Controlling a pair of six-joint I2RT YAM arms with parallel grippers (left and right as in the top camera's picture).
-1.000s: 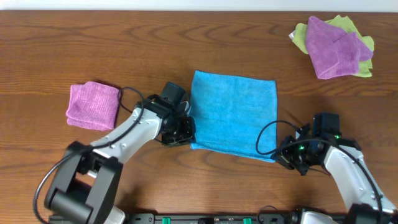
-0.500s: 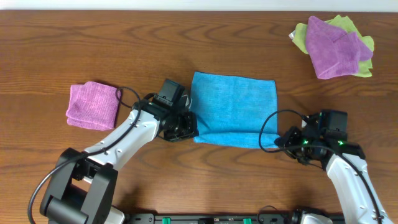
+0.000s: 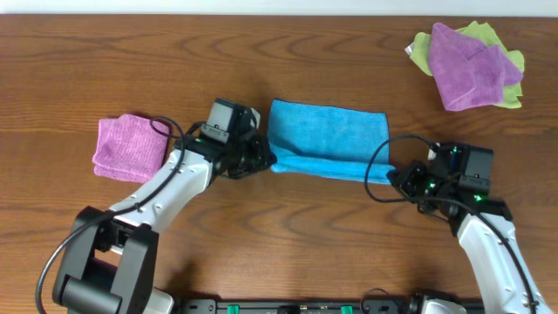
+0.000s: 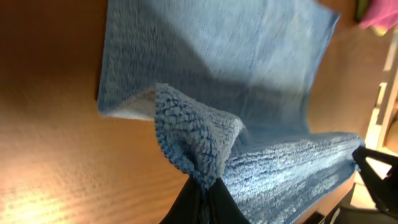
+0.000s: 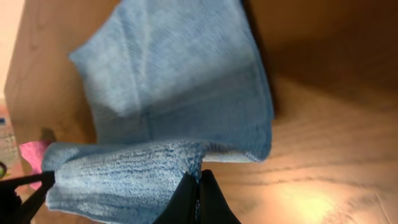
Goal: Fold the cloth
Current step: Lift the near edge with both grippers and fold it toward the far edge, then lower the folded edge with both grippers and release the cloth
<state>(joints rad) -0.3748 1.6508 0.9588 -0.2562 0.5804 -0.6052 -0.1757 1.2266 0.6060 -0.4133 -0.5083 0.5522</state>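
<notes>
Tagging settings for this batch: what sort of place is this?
Likely a robot lab tabletop: brown wooden table, left gripper and right gripper pinching a turquoise terry cloth, folded purple cloth set aside.

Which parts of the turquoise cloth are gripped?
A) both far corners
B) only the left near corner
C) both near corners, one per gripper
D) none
C: the left gripper and right gripper each pinch a near corner of the cloth, lifted over the flat part.

the table [image 3: 105, 70] bears the cloth [image 3: 327, 135], a folded purple cloth [image 3: 131, 148] and a lime-green cloth [image 3: 420, 54] (under a crumpled purple cloth [image 3: 466, 65]).
</notes>
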